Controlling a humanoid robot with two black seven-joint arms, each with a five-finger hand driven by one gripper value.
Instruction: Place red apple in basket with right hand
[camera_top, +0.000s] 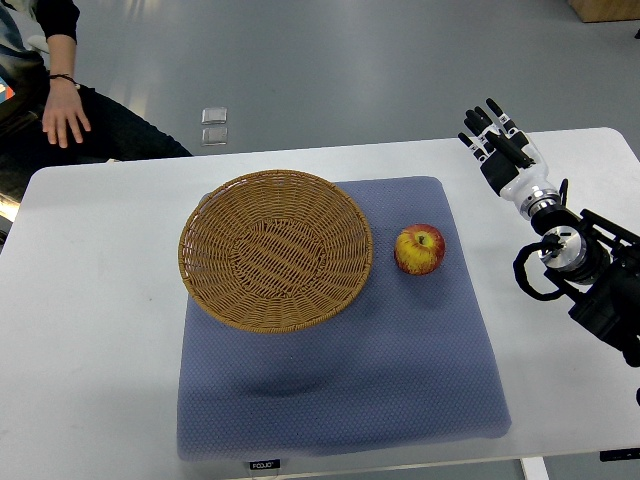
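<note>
right hand (497, 140), fingers spread and empty, well apart from red apple (420, 249); a clumsy grasp could roll it off beside basket (276, 249).

One basket (275, 250). One apple (420, 249), red with yellow patches. One blue mat (400, 380). One white table (90, 330). One robot hand (500, 148), fingers spread. One person's hand (65, 118) far left. Two small clear squares (214, 126) on the floor.

I see red apple (420, 249) on blue mat (340, 330), just right of wicker basket (275, 249). My right hand (500, 148) hovers apart, fingers extended, empty.
</note>
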